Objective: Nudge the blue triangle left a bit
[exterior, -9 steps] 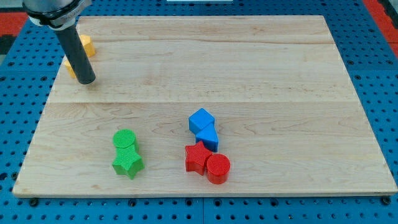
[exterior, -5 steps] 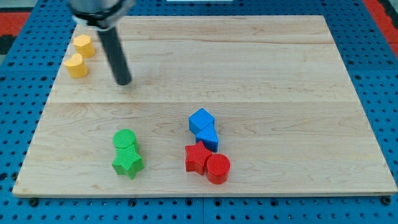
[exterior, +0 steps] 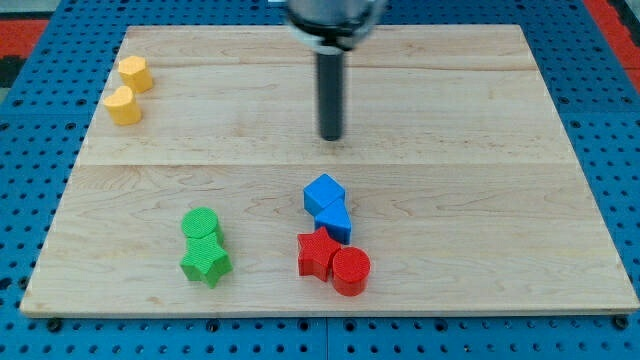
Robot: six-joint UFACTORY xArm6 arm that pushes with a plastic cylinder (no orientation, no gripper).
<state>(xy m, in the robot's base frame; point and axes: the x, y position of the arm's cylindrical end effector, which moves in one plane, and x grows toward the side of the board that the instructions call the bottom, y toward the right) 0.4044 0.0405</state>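
Our tip [exterior: 331,137] has swept from the upper left to upper centre, just beyond the blue cube [exterior: 334,221]; no hand is fitted, contact pending.

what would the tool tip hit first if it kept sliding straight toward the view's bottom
Likely the blue cube, which lies almost directly below my tip in the view. The blue triangle sits just in front of it, touching. Depth is hard to judge.

A robotics lab bench: wooden board [exterior: 480,120] of small coloured blocks atop blue perforated pegboard [exterior: 30,150].
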